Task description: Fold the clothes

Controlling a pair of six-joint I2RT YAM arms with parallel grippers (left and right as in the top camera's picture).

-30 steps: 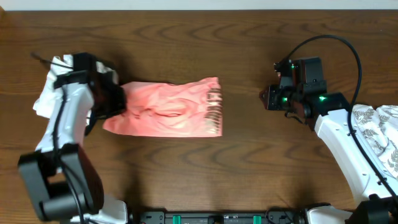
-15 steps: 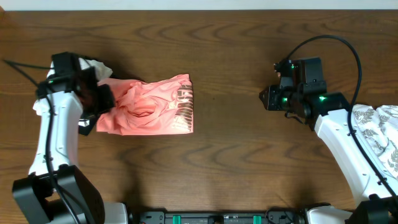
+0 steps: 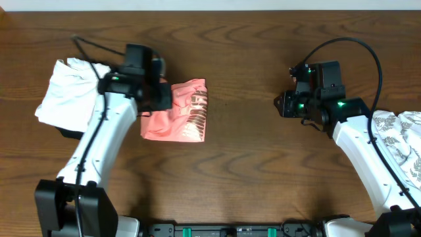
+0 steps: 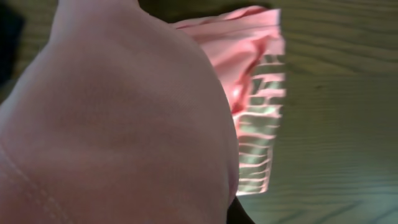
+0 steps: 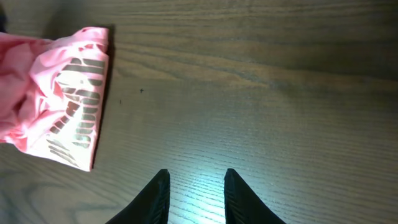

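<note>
Lying left of centre on the brown wooden table [image 3: 250, 171], the salmon-pink soft fabric garment [image 3: 177, 125] is bunched into a rough square. Its far left corner is covered by the left gripper [image 3: 160, 97], the nearer one; the fingers are shut and hold the garment. The right gripper [image 5: 194, 180] is parted, empty and well apart to the right. The pale lettering print [image 3: 196, 108] runs near-to-far along the right edge.
</note>
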